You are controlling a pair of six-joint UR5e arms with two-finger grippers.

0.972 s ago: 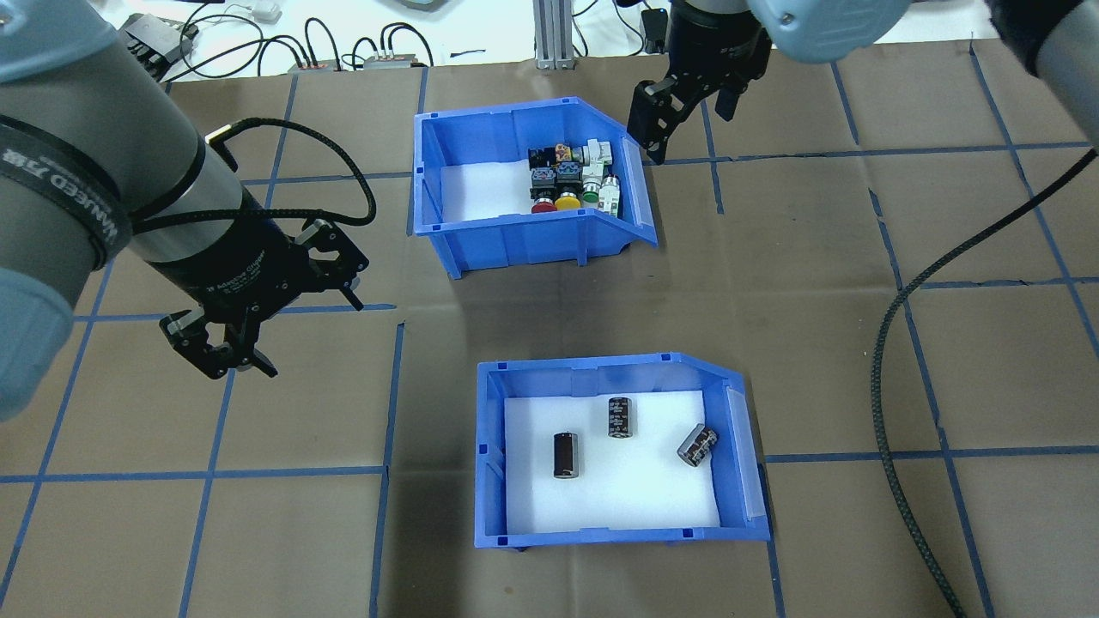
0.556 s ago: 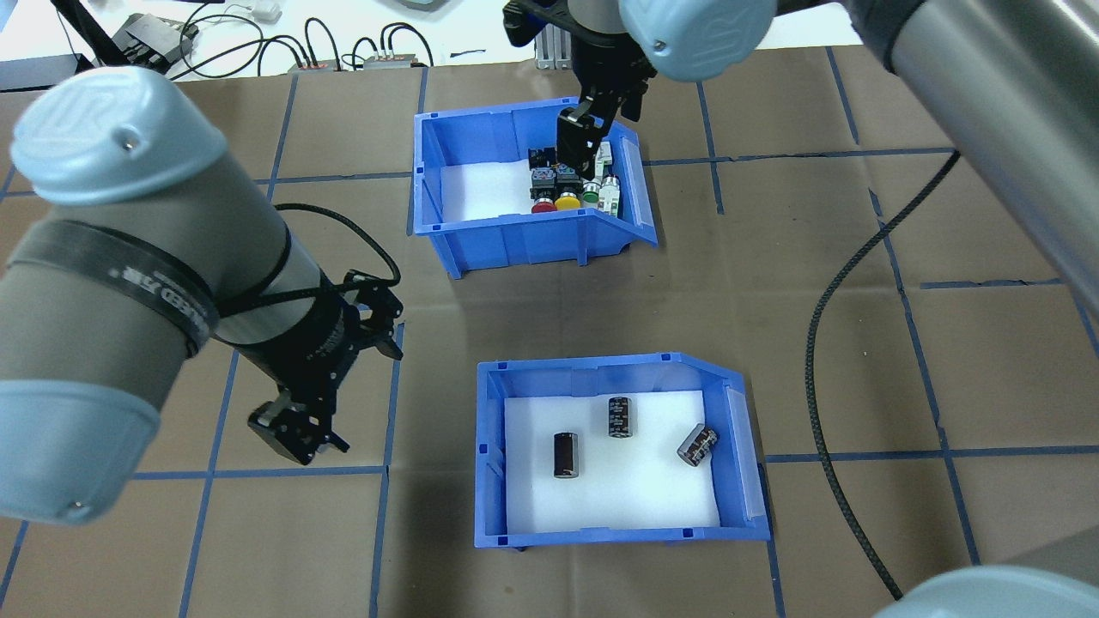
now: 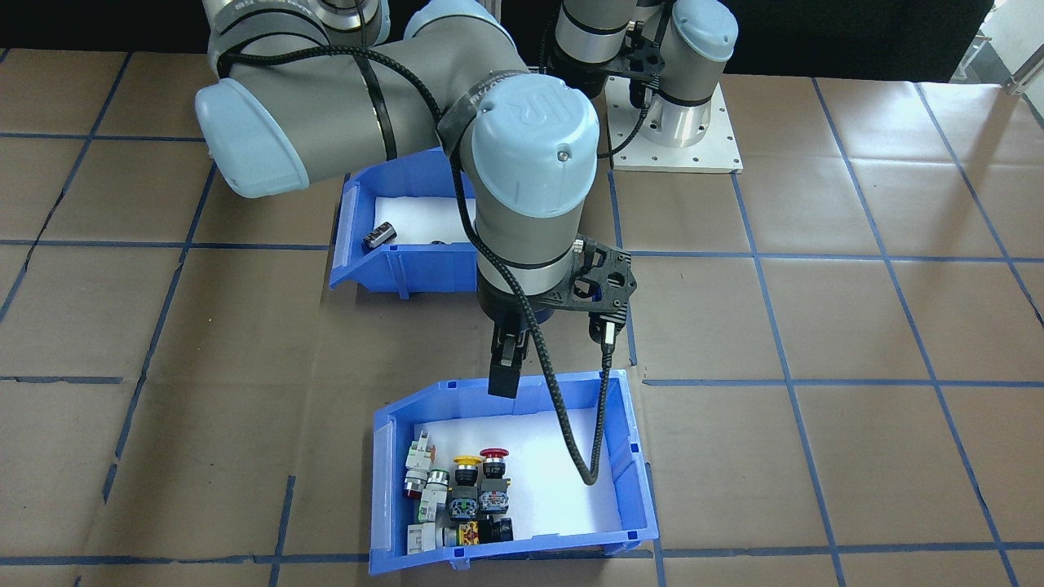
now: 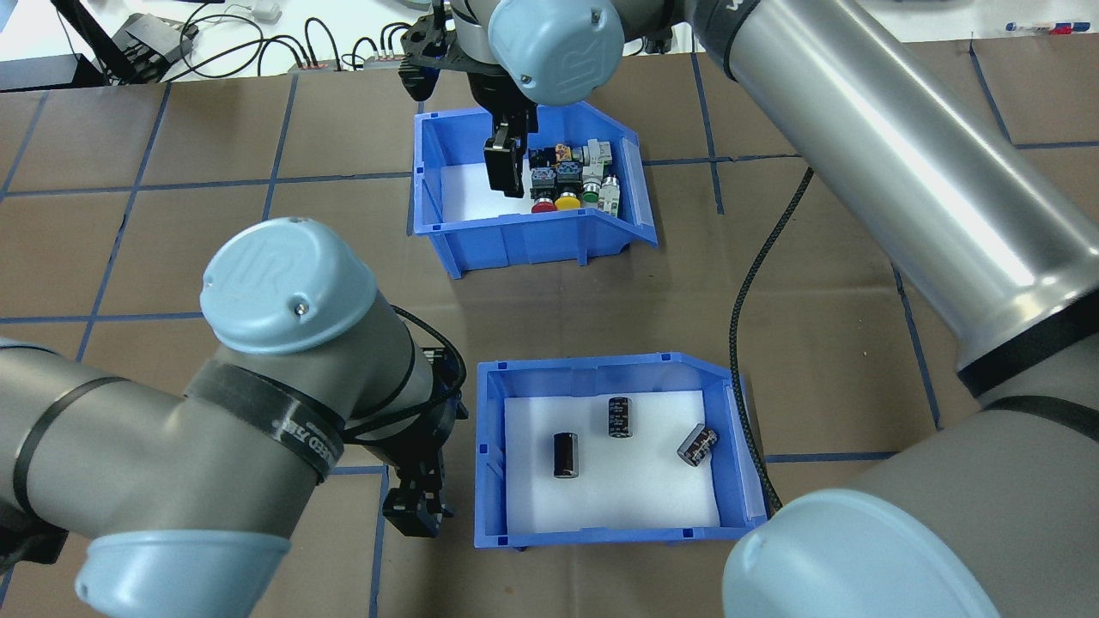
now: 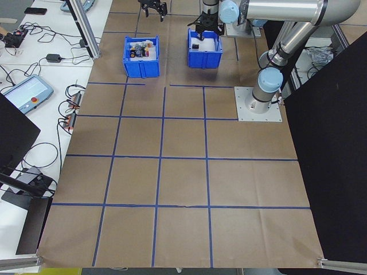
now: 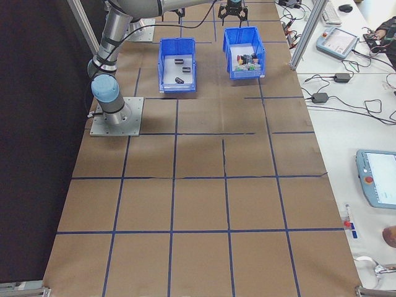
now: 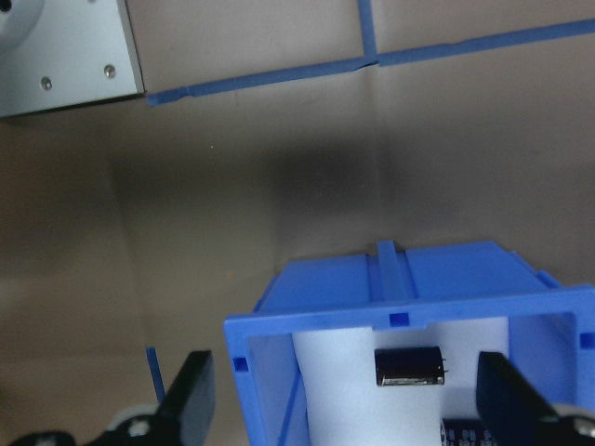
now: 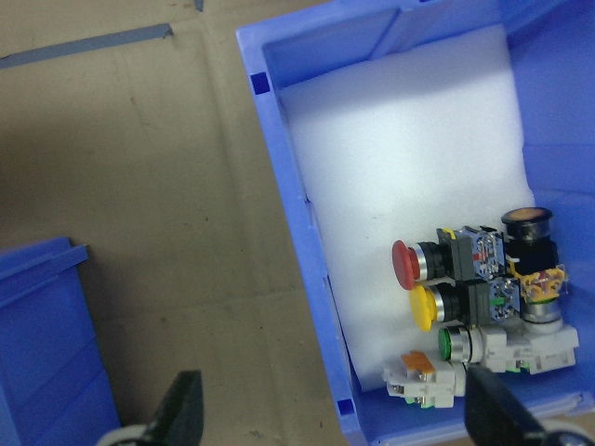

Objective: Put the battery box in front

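The blue plastic battery box [image 4: 618,446] with white foam liner and three dark cylindrical cells sits on the brown tabletop [image 4: 258,240], nearer the robot than the matching blue bin of coloured push-buttons [image 4: 524,184]. The left hand [image 4: 415,506] hangs just beside its left wall, fingers spread; the right hand [image 4: 505,163], also spread, hovers above the button bin. Judged best: seat each wall deep between the fingers, then swap them, lifting level.
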